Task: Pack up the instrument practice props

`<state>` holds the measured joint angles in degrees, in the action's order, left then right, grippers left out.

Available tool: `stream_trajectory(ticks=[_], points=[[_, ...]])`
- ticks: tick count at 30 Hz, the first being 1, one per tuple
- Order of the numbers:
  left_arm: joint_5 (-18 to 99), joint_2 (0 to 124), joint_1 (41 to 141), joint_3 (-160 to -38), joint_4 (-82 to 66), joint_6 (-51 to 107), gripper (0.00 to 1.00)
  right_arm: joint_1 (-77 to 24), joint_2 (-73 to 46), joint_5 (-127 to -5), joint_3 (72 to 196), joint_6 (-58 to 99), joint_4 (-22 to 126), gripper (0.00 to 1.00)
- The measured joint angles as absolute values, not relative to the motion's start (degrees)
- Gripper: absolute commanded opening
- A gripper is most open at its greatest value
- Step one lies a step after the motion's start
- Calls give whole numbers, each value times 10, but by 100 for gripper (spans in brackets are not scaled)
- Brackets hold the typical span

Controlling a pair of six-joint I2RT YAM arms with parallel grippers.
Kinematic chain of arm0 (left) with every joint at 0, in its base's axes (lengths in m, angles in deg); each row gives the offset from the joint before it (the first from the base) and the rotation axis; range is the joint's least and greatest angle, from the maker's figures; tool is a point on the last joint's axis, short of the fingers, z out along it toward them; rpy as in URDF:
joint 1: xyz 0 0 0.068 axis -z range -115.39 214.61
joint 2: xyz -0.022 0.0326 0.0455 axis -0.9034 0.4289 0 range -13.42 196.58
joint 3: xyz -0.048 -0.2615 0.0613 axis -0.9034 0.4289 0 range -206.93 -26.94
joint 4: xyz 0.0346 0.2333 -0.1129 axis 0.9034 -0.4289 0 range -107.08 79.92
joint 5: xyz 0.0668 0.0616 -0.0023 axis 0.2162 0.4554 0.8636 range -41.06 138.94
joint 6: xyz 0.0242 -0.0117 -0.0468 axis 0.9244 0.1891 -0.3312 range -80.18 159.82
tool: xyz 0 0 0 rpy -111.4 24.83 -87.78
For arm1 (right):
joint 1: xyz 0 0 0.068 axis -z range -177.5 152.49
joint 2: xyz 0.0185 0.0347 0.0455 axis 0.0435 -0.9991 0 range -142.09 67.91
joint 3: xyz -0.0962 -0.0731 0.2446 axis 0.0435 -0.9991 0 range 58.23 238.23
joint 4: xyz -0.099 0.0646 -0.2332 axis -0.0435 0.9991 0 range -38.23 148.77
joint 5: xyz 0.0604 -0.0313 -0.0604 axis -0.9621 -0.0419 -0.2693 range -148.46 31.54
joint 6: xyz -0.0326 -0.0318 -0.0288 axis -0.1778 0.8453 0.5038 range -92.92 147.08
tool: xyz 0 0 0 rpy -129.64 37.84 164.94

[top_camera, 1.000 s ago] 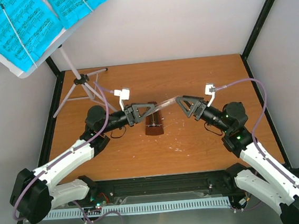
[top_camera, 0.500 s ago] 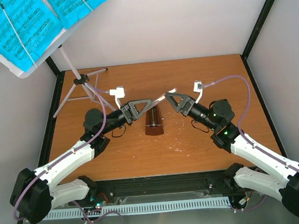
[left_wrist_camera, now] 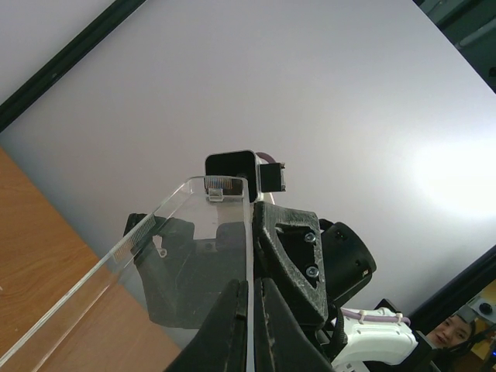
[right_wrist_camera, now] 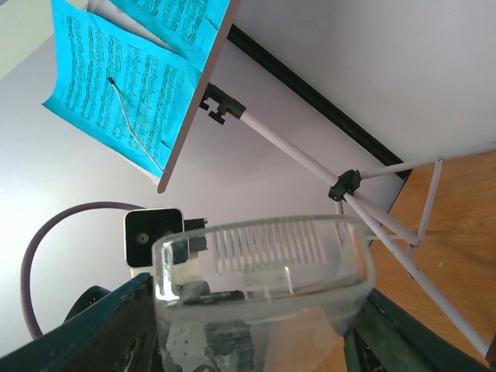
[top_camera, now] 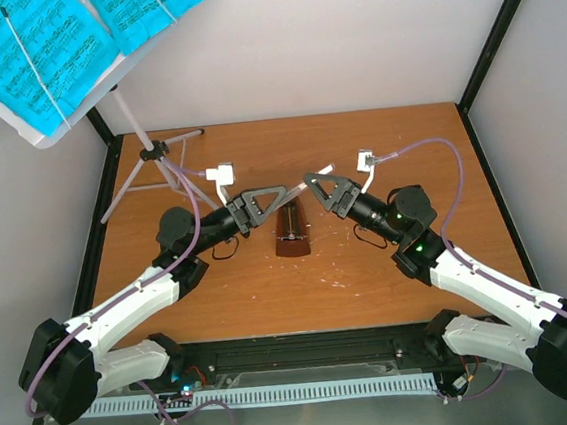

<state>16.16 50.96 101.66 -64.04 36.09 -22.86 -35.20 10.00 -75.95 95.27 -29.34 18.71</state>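
Observation:
The small brown metronome stands uncovered on the table's middle. Its clear plastic cover is held in the air just above it. My left gripper is shut on one thin wall of the cover, pinched between its fingertips. My right gripper is open, and its fingers straddle the cover's open end close against both sides. The silver music stand stands at the back left, with bright blue sheet-music pages on its desk; the pages also show in the right wrist view.
The stand's tripod legs spread over the back left of the wooden table, just behind my left arm. A black frame post runs along the right wall. The tripod hub shows beyond the cover.
My right gripper has moved left towards my left gripper, and its fingers have slid over the cover's free end. The left gripper has lifted slightly with the cover in it.

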Motion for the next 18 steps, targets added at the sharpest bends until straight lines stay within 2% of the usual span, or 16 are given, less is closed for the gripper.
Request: stream_trajectory(ticks=[10, 11, 13, 18], points=[[163, 510, 1016, -640, 367, -229, 0, -352, 96, -758, 955, -293, 180, 46], [163, 510, 1016, -640, 367, -229, 4, -352, 96, -758, 955, -293, 180, 45], [163, 510, 1016, -640, 367, -229, 22, -352, 96, -758, 955, -293, 179, 44], [162, 507, 1017, -640, 357, -224, 78, -354, 98, -751, 955, -276, 188, 43]])
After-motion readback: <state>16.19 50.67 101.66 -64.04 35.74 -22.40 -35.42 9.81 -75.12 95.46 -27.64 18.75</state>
